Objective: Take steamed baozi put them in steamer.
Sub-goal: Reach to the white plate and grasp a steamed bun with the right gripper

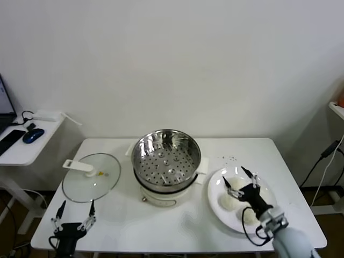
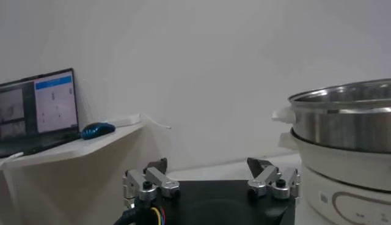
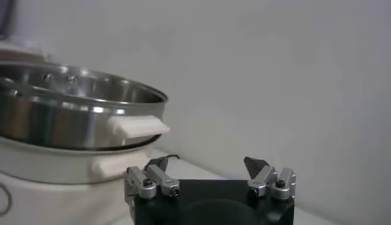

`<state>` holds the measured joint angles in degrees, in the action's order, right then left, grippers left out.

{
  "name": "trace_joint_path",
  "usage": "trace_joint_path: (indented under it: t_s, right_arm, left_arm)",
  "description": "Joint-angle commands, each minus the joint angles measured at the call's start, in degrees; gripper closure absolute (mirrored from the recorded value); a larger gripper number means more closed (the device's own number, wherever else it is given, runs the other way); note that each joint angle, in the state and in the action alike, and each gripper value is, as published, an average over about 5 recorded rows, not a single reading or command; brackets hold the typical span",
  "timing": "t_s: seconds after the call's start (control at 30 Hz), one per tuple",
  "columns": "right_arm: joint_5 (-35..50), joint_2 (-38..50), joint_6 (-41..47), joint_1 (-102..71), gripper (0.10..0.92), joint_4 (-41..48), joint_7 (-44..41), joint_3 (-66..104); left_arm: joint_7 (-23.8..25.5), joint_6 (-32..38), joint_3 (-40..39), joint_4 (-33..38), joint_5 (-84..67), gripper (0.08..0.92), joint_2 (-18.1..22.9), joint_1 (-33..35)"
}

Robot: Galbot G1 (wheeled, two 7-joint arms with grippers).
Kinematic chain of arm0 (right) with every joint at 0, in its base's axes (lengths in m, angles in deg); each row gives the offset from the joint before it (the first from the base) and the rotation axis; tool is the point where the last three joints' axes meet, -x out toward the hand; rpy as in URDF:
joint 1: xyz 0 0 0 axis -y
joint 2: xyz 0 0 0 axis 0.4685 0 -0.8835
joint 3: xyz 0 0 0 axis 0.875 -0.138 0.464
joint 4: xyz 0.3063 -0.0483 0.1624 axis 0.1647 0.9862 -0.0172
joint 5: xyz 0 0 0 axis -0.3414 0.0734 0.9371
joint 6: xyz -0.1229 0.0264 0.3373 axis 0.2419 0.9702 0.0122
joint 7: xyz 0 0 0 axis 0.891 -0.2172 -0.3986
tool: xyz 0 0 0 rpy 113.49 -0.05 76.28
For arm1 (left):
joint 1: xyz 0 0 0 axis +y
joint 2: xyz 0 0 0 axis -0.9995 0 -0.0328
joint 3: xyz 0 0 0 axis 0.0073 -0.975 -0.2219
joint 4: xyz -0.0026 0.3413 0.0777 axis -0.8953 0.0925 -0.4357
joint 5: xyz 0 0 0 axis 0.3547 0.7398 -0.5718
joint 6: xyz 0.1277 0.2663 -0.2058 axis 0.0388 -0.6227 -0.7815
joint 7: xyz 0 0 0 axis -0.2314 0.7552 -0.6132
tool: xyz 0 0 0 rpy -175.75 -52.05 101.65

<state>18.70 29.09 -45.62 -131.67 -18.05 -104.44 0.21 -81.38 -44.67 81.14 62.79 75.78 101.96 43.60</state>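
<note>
The steamer (image 1: pixel 166 156) is a shiny steel basket with a perforated floor on a white cooker base, at the table's middle, and it holds nothing. It also shows in the left wrist view (image 2: pixel 348 116) and the right wrist view (image 3: pixel 73 116). Off-white baozi lie on a white plate (image 1: pixel 215 185) at the right: one (image 1: pixel 228 202), another (image 1: pixel 249 216), and a third (image 1: pixel 235 185) partly behind the gripper. My right gripper (image 1: pixel 236 177) (image 3: pixel 206 164) is open and empty high above the table. My left gripper (image 1: pixel 77 207) (image 2: pixel 208 165) is open and empty, parked at the front left.
A flat glass lid (image 1: pixel 91 177) with a white handle lies left of the steamer. A side table at far left holds a laptop (image 2: pixel 40 110) and a blue mouse (image 1: pixel 33 135). The table's right edge is a short way to the right of the plate.
</note>
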Motion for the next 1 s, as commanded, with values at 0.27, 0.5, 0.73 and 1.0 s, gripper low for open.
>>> trace_joint_path:
  t_s: [0.27, 0.5, 0.73, 1.0]
  right_arm:
    - [-1.97, 23.97, 5.99, 42.92, 0.203, 20.91, -39.82, -27.03]
    - [-2.88, 23.61, 4.66, 69.23, 0.203, 27.79, -49.89, -56.97]
    - [-1.92, 19.33, 1.70, 88.80, 0.203, 31.84, -54.89, -82.52]
    - [-1.90, 13.09, 1.14, 94.15, 0.203, 37.17, -55.32, -92.58]
  left_arm:
    - [-0.27, -0.08, -0.27, -0.71, -0.67, 0.177, -0.74, -0.29]
    - [-0.43, -0.37, -0.14, -1.57, -0.87, 0.177, -1.34, -1.05]
    - [-1.32, -2.16, -0.38, -1.34, -1.55, 0.177, -1.23, -2.19]
    - [-2.44, -4.23, -0.30, -1.47, -2.38, 0.177, -0.91, -3.33]
